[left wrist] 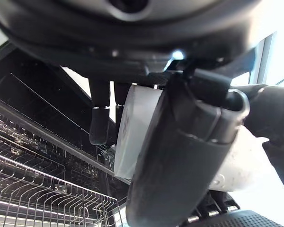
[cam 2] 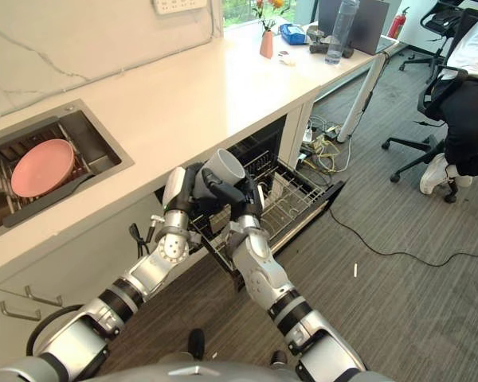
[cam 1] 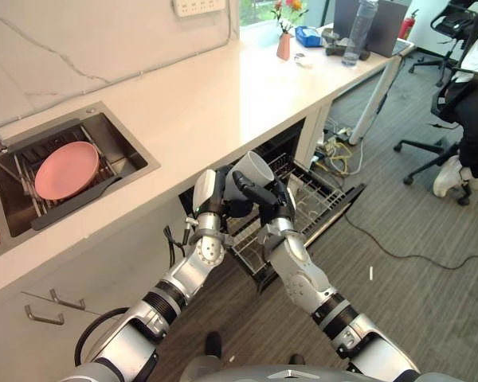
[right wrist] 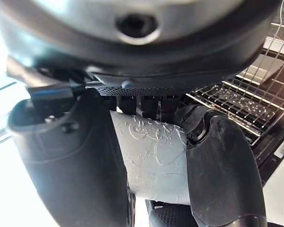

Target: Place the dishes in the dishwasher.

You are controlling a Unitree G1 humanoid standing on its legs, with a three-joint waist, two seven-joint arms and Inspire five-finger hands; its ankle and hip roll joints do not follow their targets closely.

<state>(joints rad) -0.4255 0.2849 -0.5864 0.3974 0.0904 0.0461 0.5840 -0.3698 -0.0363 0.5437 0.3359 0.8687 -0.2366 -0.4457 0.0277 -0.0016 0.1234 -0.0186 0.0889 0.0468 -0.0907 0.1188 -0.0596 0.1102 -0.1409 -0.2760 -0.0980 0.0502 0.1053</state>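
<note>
Holding a white cup (cam 1: 251, 169) between both hands above the open dishwasher rack (cam 1: 303, 199).
Right hand (cam 1: 263, 197) curls around the cup; left hand (cam 1: 209, 193) seems wrapped on it too. A pink plate (cam 1: 66, 169) sits in the sink (cam 1: 127, 143), well left of both hands.

Two silver-grey arms are showing black ringed joints; the left hand (cam 1: 208, 192) is wearing a white cover, while the right hand (cam 1: 264, 197) is looking dark.

The left hand (left wrist: 180, 156) grips a white cup (left wrist: 132, 127) above the dishwasher rack (left wrist: 42, 189).
</note>
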